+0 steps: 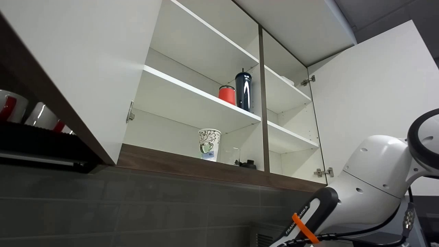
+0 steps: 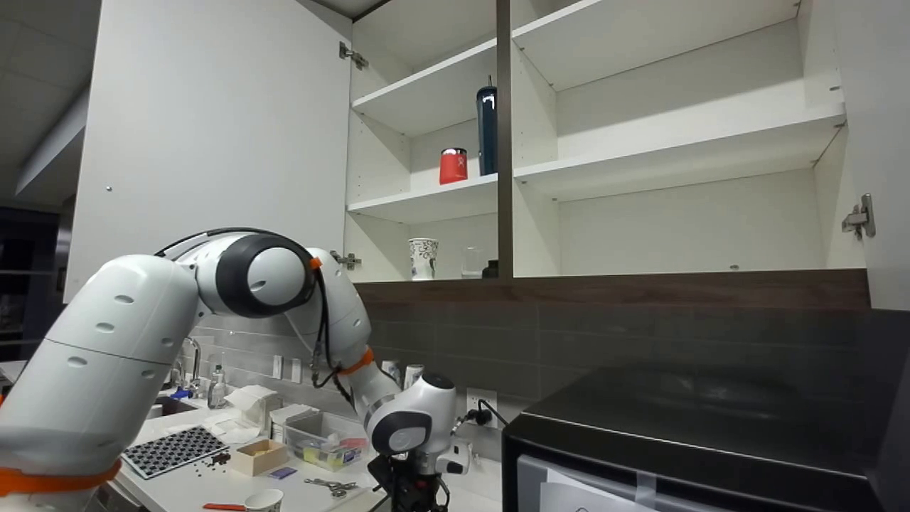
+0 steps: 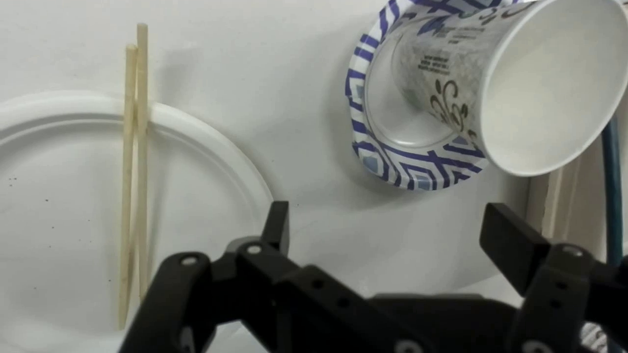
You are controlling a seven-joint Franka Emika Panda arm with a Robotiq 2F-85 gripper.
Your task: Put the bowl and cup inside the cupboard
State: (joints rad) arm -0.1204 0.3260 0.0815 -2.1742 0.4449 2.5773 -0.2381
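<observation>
The cupboard shows in both exterior views (image 1: 192, 170) (image 2: 675, 288), its doors open. In the wrist view, a bowl with a blue and white pattern (image 3: 370, 159) sits on a white surface. A tapered printed paper cup (image 3: 446, 73) without a visible handle stands tilted-looking over the bowl, its base seemingly inside. My gripper (image 3: 385, 228) is open with nothing between its fingers, and the bowl lies just beyond the fingertips. In an exterior view my gripper (image 2: 416, 491) is low over the counter, partly cut off. The squat mug with a handle is not clearly in view.
A white plate (image 3: 240, 162) with wooden chopsticks (image 3: 130, 171) lies beside the bowl. A black appliance (image 2: 682, 427) stands beside the arm. Cupboard shelves hold a red tumbler (image 1: 227, 95), a dark bottle (image 1: 243, 92) and a printed paper cup (image 1: 210, 145). A clear bin (image 2: 327, 441) stands behind.
</observation>
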